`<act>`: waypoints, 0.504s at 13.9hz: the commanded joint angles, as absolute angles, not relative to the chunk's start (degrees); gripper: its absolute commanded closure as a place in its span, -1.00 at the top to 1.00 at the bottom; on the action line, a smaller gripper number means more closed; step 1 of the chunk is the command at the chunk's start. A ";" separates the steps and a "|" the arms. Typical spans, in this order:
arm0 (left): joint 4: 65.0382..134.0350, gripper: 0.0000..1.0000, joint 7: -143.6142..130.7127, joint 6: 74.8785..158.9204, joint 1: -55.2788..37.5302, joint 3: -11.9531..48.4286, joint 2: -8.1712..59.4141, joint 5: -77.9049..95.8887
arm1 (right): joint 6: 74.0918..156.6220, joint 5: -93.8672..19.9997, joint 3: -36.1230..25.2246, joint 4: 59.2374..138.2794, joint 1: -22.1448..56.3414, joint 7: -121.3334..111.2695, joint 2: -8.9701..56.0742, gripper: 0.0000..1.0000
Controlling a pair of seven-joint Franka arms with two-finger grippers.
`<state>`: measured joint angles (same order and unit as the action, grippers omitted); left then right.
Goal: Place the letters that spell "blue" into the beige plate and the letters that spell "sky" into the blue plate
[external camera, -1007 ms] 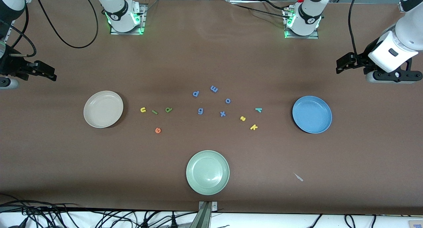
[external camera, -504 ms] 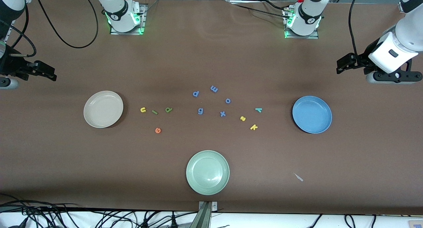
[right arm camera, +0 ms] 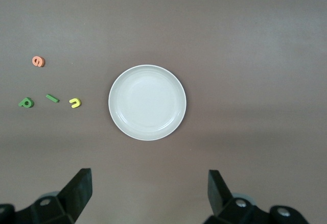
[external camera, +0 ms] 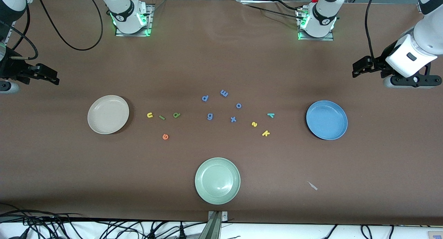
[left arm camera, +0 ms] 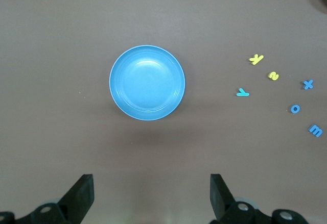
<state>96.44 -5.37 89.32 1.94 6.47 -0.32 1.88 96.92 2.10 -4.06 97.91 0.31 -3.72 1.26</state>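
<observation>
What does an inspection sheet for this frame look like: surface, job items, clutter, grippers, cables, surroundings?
Surface: brown table, flat.
Job's things: beige plate and blue plate hold nothing. Green b, green l, yellow u, orange e lie beside the beige plate. Yellow s, yellow k, teal y lie beside the blue plate.
Clutter: blue letters mid-table; pale green plate; small scrap.
Grippers: left gripper open above the table by the blue plate; right gripper open by the beige plate; both wait.
Cables: black cable on the table by the right arm's base.
Surroundings: cable tangle below the table edge.
</observation>
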 commanded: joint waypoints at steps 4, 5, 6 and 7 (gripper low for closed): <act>97.12 1.00 -5.80 89.04 1.76 6.42 -1.49 0.18 | 95.89 1.76 -4.48 96.42 0.62 -4.31 1.93 1.00; 97.03 1.00 -5.80 88.77 1.76 6.42 -1.58 0.18 | 95.89 1.76 -4.48 96.42 0.62 -4.31 1.93 1.00; 96.86 1.00 -5.80 88.07 1.76 6.33 -1.67 0.18 | 95.89 1.76 -4.57 96.42 0.62 -4.31 1.93 1.00; 96.68 1.00 -5.80 87.46 1.76 6.24 -1.67 0.18 | 95.89 1.76 -4.48 96.42 0.62 -4.31 1.93 1.00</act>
